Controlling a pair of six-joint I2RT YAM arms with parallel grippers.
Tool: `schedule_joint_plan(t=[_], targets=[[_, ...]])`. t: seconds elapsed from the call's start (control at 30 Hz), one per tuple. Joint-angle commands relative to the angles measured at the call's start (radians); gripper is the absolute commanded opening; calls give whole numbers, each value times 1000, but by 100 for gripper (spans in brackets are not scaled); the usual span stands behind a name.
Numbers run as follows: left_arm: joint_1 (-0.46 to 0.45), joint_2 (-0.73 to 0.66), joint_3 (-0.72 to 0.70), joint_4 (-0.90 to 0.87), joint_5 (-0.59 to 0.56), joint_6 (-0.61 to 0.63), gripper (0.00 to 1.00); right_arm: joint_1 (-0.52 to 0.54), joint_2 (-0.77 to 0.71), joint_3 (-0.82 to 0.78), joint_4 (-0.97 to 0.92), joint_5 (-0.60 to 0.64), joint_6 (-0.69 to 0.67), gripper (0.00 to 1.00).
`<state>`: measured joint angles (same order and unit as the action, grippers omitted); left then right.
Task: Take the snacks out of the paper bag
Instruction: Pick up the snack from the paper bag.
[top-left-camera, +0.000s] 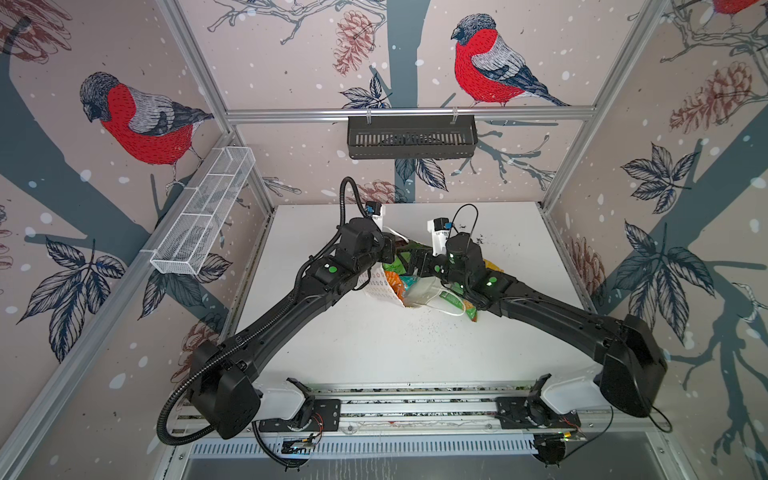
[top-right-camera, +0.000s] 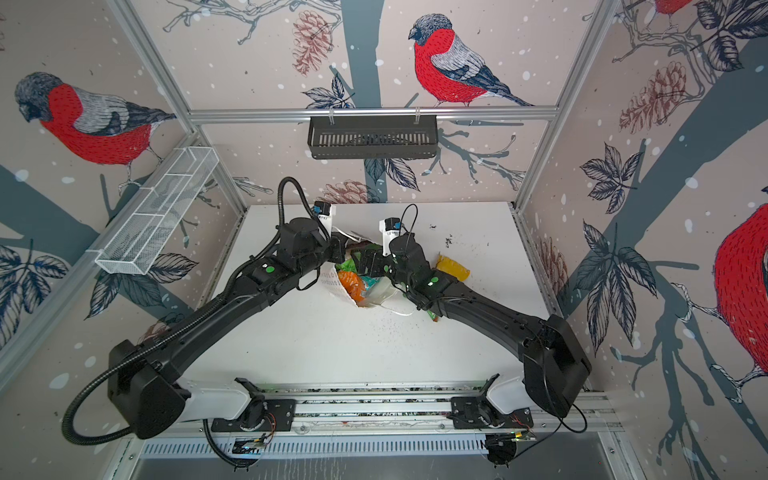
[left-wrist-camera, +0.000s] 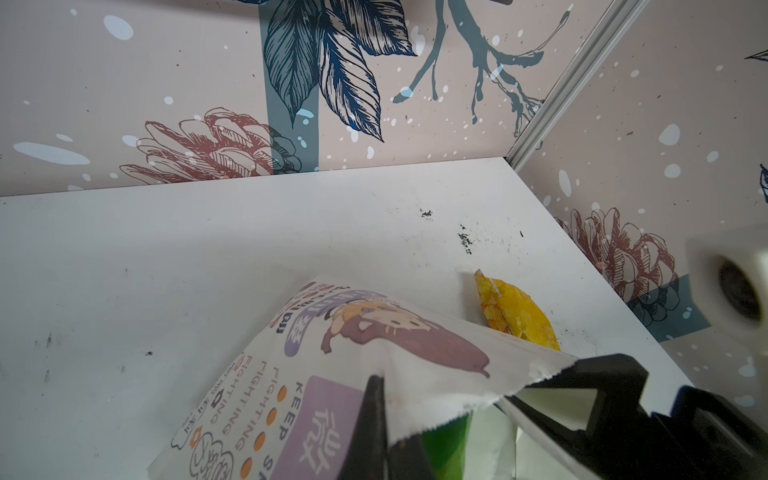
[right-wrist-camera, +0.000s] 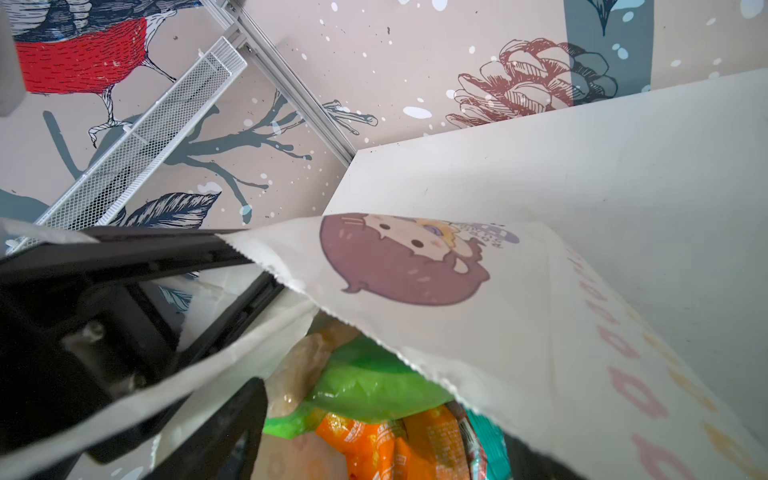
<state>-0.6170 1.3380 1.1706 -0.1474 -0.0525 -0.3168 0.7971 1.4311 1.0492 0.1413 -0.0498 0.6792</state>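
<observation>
The left claw (top-left-camera: 390, 249) is clenched on the bag (right-wrist-camera: 478, 324) rim, holding its mouth open. The right claw (top-left-camera: 413, 264), jaws spread, sits at that mouth. The packets (right-wrist-camera: 374, 386) lie just ahead of and under it, green one uppermost, so it's the nearer arm.

The white table (top-left-camera: 374, 353) bears the paper bag (top-left-camera: 380, 286), a yellow packet (top-right-camera: 453, 268) and dark specks (left-wrist-camera: 465, 241).

Mid-table, the paper bag (top-left-camera: 384, 286), its mouth crammed with snack packets (right-wrist-camera: 374, 386), is flanked by the left arm (top-left-camera: 282, 316) and right arm (top-left-camera: 548, 311). A yellow packet (top-right-camera: 453, 268) lies right. Near and far-left tabletop (top-left-camera: 374, 349) lies bare.
</observation>
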Motion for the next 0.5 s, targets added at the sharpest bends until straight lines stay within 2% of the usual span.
schedule_joint_plan(t=[0.0, 0.27, 0.47], targets=[[-17, -9, -2, 95, 32, -27, 0, 5, 4, 14, -43, 32, 43, 88], [-68, 13, 8, 85, -22, 2, 0, 18, 29, 11, -81, 71, 70, 87], [-68, 16, 11, 78, -48, 9, 0, 24, 45, 14, -78, 79, 68, 73]])
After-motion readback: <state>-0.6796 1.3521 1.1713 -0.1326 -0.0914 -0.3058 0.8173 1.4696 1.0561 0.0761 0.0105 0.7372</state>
